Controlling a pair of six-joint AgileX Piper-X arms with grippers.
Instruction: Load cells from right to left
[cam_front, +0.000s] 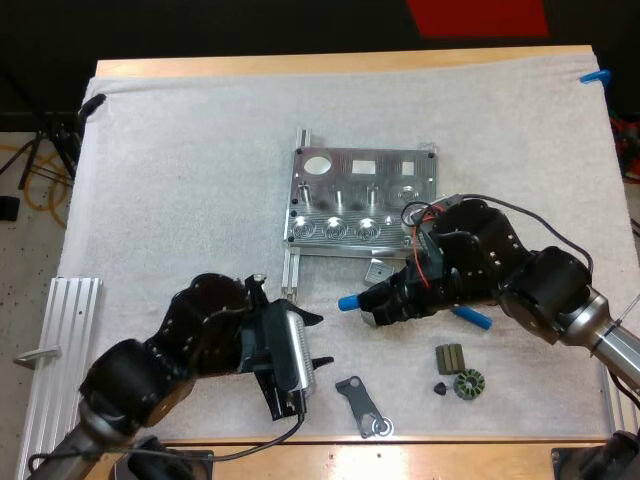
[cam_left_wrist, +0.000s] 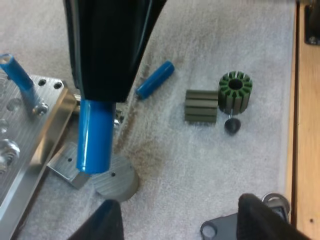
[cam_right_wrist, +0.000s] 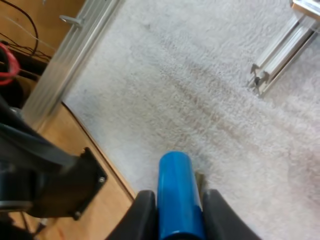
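High view: right gripper (cam_front: 372, 302), fingers clamped on a blue cylinder (cam_front: 350, 301), raised high over the mat (cam_front: 180, 170) just in front of the metal fixture (cam_front: 360, 205). A spare cylinder (cam_front: 470, 317) lies on the mat beside the right arm. Left gripper (cam_front: 318, 340) is near the desk's (cam_front: 330, 62) front edge, fingers apart, holding nothing.

Left wrist view: the held cylinder's end is over a grey disc (cam_left_wrist: 116, 181) beside the fixture. A green toothed ring (cam_left_wrist: 235, 92) sits just beside a ribbed block (cam_left_wrist: 201, 106).

Right wrist view: the fingers (cam_right_wrist: 137, 215) press the cylinder from both sides.

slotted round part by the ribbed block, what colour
The slotted round part is green, clearest in the left wrist view.
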